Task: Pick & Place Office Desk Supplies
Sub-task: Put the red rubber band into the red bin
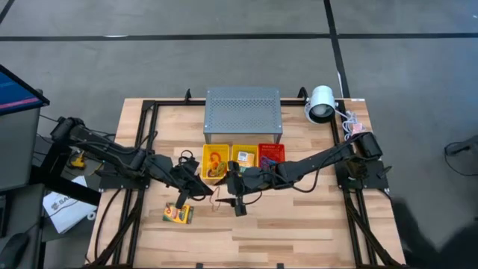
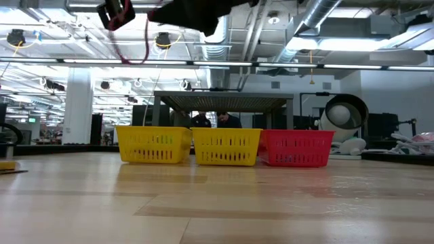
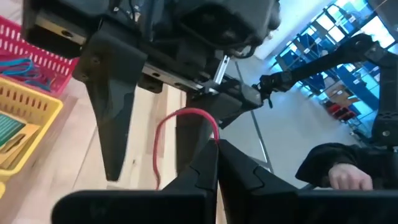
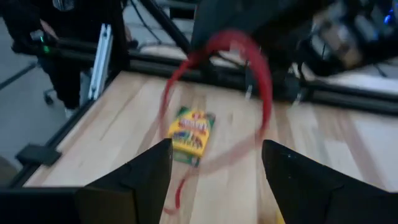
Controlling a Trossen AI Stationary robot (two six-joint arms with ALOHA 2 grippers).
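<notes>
Holding red band loop [image 3: 186, 118]: left end effector [image 3: 216, 163] | right end effector [image 4: 214, 165] agape | red basket [image 1: 272, 154]: bands

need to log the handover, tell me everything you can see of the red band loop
The red band loop is a thin, rubbery-looking band, stretched into a long hanging loop. The shut left gripper pinches it above the table. In the right wrist view it arcs ahead of the open right gripper, whose fingers are not touching it.
</notes>
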